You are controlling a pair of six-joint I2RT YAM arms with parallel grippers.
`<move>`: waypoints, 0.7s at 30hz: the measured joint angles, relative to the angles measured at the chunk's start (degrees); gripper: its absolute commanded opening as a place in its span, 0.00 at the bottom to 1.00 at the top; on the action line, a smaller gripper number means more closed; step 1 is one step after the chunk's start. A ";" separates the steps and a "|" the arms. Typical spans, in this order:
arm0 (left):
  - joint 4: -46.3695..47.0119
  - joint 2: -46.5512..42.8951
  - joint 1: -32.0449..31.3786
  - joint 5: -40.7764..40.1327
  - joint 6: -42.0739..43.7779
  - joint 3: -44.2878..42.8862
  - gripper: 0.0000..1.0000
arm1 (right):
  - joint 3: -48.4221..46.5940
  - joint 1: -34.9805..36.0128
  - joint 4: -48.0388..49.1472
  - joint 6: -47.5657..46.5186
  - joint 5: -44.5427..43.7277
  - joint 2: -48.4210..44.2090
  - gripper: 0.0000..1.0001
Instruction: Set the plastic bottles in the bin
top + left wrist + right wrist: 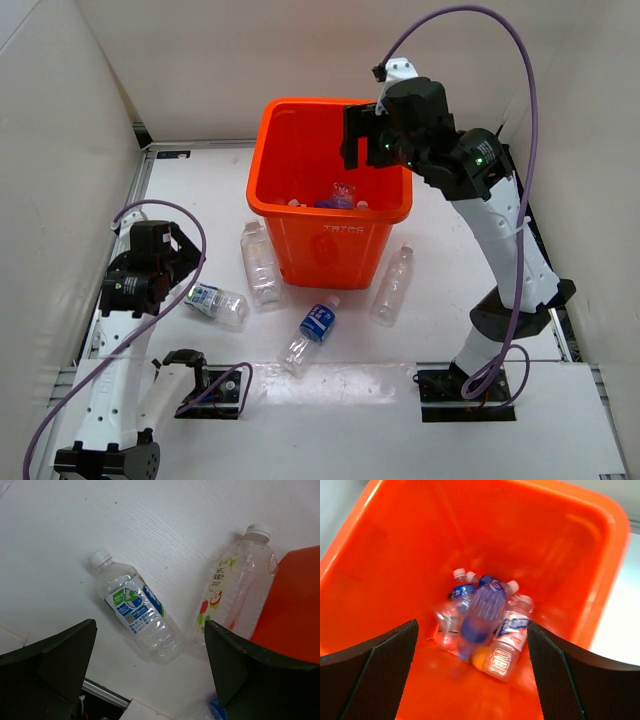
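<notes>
From here I see a white table (190, 200) boxed in by plain white walls (50, 150) on its left, far and right sides, a metal rail (136, 200) lining its left edge.

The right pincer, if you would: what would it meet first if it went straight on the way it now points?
Most likely the bin's opposite wall, above the pile of bottles inside the bin; the open right pincer points across the bin at it. Depth is unclear.
</notes>
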State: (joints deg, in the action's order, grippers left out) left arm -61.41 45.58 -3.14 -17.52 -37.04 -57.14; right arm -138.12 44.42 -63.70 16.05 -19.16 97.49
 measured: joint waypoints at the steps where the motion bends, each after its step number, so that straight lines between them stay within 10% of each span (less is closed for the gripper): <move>1: 0.04 -0.04 0.00 0.00 -0.13 0.17 1.00 | -0.59 -0.48 -0.37 0.00 -0.28 0.11 0.90; 6: 0.02 0.02 0.00 0.00 -1.20 0.46 1.00 | -3.52 -6.73 1.18 2.12 -2.97 -1.20 0.90; 14: -0.04 0.31 0.00 -0.07 -1.40 0.46 1.00 | 14.91 -47.30 8.31 20.22 12.85 -13.94 0.90; 21: 0.17 1.31 0.00 -0.02 -1.53 0.68 1.00 | 39.58 -51.80 8.63 24.57 25.42 -16.55 0.90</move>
State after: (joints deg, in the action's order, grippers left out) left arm -61.23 46.89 -3.14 -17.54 -38.57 -56.47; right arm -98.54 -7.38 -55.07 40.62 6.26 80.95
